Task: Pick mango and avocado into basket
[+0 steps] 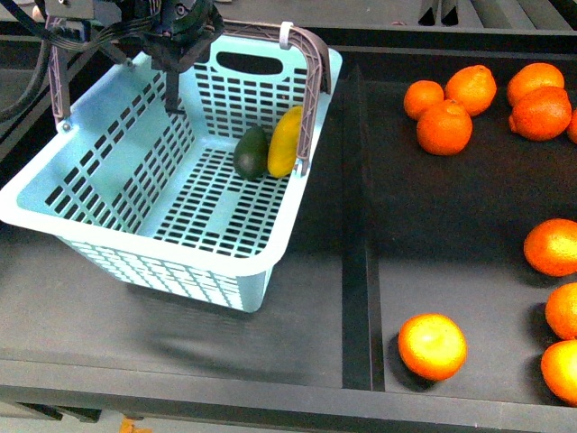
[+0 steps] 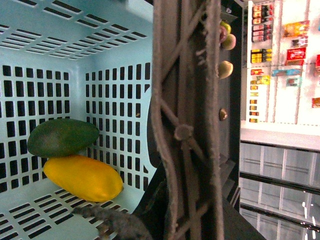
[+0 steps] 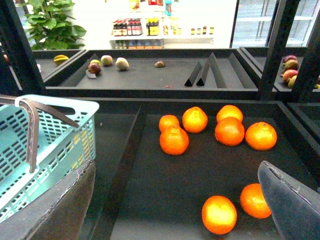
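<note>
Nearest you, the basket's (image 1: 135, 262) front wall; both fruits already lie inside it.

From the left: your left gripper (image 1: 180, 41) hangs over the basket's far-left rim by the handle; whether it is parted or closed you cannot tell. The avocado (image 1: 251, 152) and mango (image 1: 285, 142) touch each other against the basket's right wall, under the right-hand handle (image 1: 311, 81). Across the divider, loose oranges (image 1: 433, 345) dot the right tray. Your right gripper (image 3: 175, 210) stands spread and empty above them. The placing step looks finished; next you need only lift the left arm clear of the handle without snagging it.
</note>
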### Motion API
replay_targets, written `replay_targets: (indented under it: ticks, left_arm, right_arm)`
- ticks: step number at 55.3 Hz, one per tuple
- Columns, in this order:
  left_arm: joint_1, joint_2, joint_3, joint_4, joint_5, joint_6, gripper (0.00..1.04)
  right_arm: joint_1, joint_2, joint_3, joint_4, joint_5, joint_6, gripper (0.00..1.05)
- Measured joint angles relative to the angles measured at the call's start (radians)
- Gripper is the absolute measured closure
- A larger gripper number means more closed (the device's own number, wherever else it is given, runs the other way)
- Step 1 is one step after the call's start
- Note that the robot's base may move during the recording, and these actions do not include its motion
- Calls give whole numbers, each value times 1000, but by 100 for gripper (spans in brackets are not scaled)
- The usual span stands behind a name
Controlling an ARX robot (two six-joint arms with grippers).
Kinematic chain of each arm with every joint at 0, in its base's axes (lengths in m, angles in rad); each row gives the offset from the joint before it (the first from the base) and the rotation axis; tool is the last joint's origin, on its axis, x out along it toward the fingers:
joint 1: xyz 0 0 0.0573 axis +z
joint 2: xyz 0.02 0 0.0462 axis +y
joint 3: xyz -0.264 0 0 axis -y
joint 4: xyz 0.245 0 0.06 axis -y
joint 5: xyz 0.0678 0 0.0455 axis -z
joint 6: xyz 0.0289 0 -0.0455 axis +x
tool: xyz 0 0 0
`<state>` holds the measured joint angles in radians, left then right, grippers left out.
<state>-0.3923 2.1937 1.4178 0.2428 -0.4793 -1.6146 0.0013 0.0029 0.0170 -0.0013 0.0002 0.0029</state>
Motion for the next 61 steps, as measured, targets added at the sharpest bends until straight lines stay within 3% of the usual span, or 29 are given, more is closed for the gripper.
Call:
replay_targets:
  ticks: [11, 24, 39, 53, 59, 61]
  left_arm:
    - [-4, 11, 16, -71, -16, -56, 98]
    - [-9, -7, 37, -240, -51, -123, 59]
    - [-19, -109, 192, -748, -84, -143, 8]
    - [-67, -283, 153, -1007, -67, -88, 9]
    - [-84, -369, 62, -999, -163, 6, 9]
    - [-79, -431, -36, -852, -133, 144, 13]
  right_arm:
    - [0, 0, 0, 0, 0, 0, 9]
    - [0, 0, 0, 0, 0, 0, 9]
    - [0, 0, 0, 0, 0, 0, 9]
    - [0, 0, 0, 0, 0, 0, 9]
    - [0, 0, 0, 0, 0, 0, 9]
    - [0, 0, 0, 0, 0, 0, 9]
